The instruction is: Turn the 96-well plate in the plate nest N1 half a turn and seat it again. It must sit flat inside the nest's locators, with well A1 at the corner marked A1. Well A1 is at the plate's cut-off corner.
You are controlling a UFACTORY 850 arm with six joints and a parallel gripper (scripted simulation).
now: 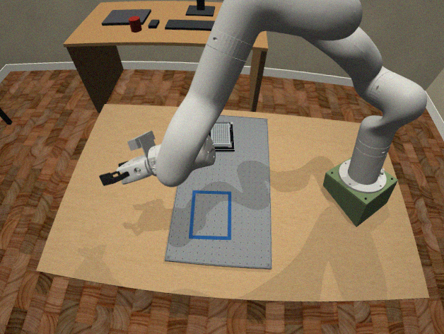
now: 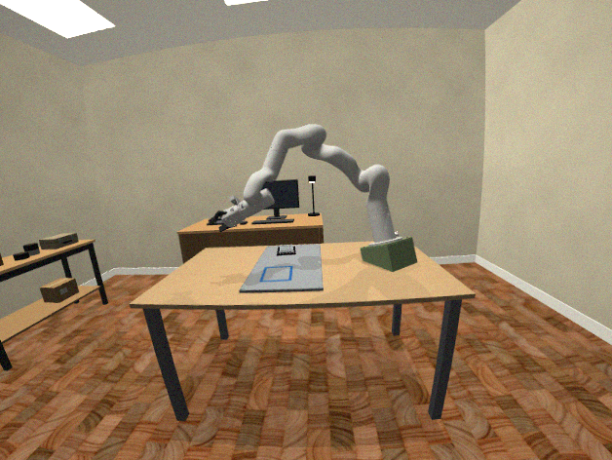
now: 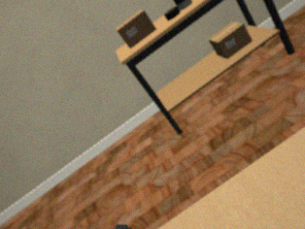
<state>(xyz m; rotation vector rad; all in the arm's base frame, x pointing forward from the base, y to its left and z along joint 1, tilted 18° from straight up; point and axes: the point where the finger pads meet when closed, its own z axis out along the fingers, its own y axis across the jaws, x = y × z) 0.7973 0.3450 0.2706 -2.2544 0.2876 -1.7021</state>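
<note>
The 96-well plate (image 1: 221, 134) (image 2: 286, 249) is a pale, gridded block in the dark plate nest (image 1: 227, 150) (image 2: 286, 253) at the back of the grey board. The arm covers its left part in the top view. The cut-off corner and the A1 mark are too small or hidden to tell, and so is how flat the plate sits. My gripper (image 1: 111, 175) (image 2: 217, 223) is open and empty, high over the table's left side, left of the nest and tilted outward. The wrist view shows neither plate nor nest.
A blue square outline (image 1: 229, 215) (image 2: 291, 273) is marked on the grey board (image 1: 251, 233) (image 2: 309, 283) nearer the front. The arm's green base block (image 1: 358, 204) (image 2: 396, 254) stands on the right. A desk with a monitor is behind; a shelf (image 3: 194, 78) stands beyond the table's left.
</note>
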